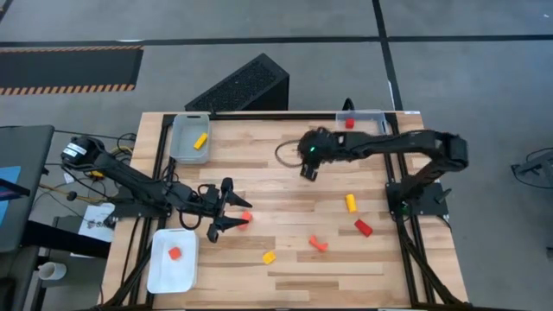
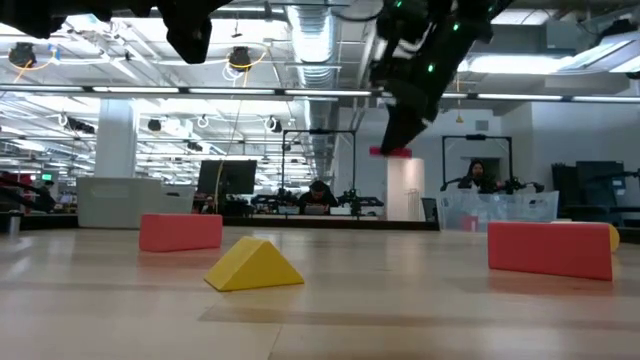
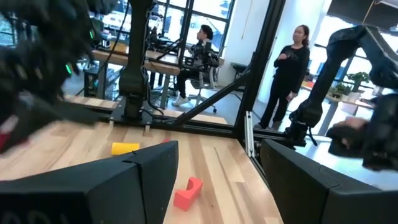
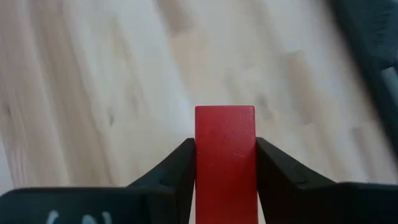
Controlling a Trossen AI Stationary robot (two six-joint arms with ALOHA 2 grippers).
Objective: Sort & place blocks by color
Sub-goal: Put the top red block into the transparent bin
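My right gripper (image 1: 308, 167) hangs over the table's far middle, shut on a red block (image 4: 225, 143), which also shows in the low view (image 2: 390, 152). My left gripper (image 1: 230, 210) is open over the table's near left. An orange-red block (image 1: 246, 217) lies on the wood just beyond its fingertips. A yellow block (image 1: 351, 203), a red block (image 1: 363, 227), an orange block (image 1: 318, 244) and a second yellow block (image 1: 269, 257) lie loose on the table. My right gripper pinches the red block's two opposite sides (image 4: 225, 174) between its two fingers (image 4: 177, 171). One end of the block sticks out past the fingertips. The fingers point down at the table. The block is lifted clear of the wood.
A clear tray (image 1: 183, 149) at the far left holds a yellow block (image 1: 200, 140). A white tray (image 1: 162, 272) at the near left holds an orange block (image 1: 175, 253). A clear tray (image 1: 371, 117) at the far right holds a red block (image 1: 350, 123). People sit and stand beyond the table.
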